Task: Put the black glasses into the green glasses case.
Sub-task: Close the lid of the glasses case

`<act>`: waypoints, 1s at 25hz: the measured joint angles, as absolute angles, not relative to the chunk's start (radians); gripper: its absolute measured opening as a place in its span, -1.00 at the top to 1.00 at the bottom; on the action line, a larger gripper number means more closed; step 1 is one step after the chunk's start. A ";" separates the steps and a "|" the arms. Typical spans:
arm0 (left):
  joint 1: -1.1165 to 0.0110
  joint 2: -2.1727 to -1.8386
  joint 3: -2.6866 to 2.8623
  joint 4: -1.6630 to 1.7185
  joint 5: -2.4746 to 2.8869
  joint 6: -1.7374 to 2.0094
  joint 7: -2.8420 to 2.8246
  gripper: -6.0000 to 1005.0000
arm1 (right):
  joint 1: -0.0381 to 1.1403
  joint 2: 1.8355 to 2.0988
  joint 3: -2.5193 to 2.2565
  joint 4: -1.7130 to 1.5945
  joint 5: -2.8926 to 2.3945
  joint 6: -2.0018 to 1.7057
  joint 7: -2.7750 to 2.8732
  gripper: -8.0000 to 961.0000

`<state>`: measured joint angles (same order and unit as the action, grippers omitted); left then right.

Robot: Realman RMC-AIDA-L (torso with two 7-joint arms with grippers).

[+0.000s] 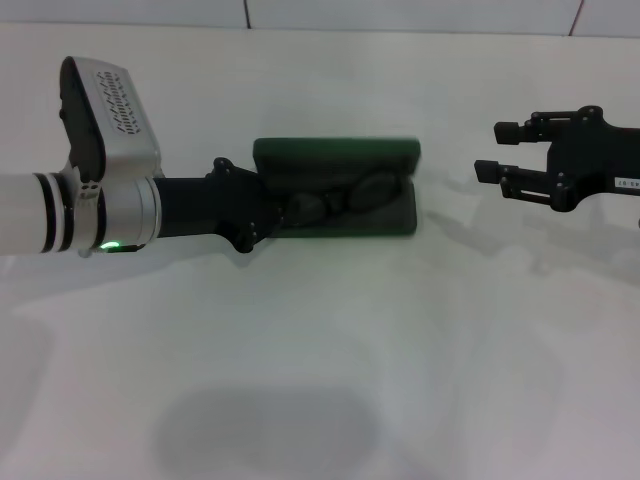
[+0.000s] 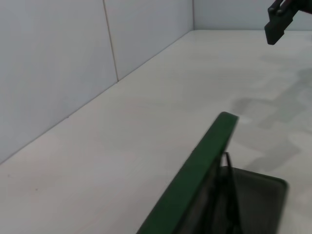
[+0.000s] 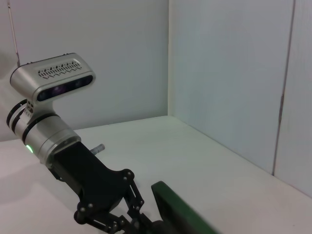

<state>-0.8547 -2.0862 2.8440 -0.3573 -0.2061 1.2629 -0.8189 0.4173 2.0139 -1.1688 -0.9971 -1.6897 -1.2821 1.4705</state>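
The green glasses case (image 1: 335, 152) lies open at the table's middle, its lid standing up on the far side. The black glasses (image 1: 372, 190) lie inside it, both lenses showing. My left gripper (image 1: 287, 214) reaches into the case's left end, over the left part of the glasses. In the left wrist view the case's lid edge (image 2: 195, 170) runs across, with a thin black temple arm (image 2: 229, 187) beside it. My right gripper (image 1: 492, 150) is open and empty, hovering to the right of the case. The case's lid (image 3: 180, 209) also shows in the right wrist view.
The white table (image 1: 320, 360) runs up to a pale panelled wall (image 1: 400, 12) at the back. In the right wrist view my left arm (image 3: 53, 122) with its camera head stands before a wall corner. My right gripper's fingertip (image 2: 275, 27) shows in the left wrist view.
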 joint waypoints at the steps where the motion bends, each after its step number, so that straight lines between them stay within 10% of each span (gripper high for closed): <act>1: -0.855 -2.086 2.844 -0.357 -0.206 1.263 -0.817 0.34 | 0.417 2.014 -1.169 -0.997 -1.690 -1.282 1.470 -0.10; 14: -0.856 -2.086 2.844 -0.357 -0.216 1.282 -0.753 0.90 | 0.409 2.013 -1.155 -0.997 -1.688 -1.282 1.459 -0.13; 25: -0.851 -2.090 2.844 -0.334 -0.272 1.286 -0.686 0.91 | 0.405 2.013 -1.155 -0.995 -1.685 -1.282 1.457 -0.15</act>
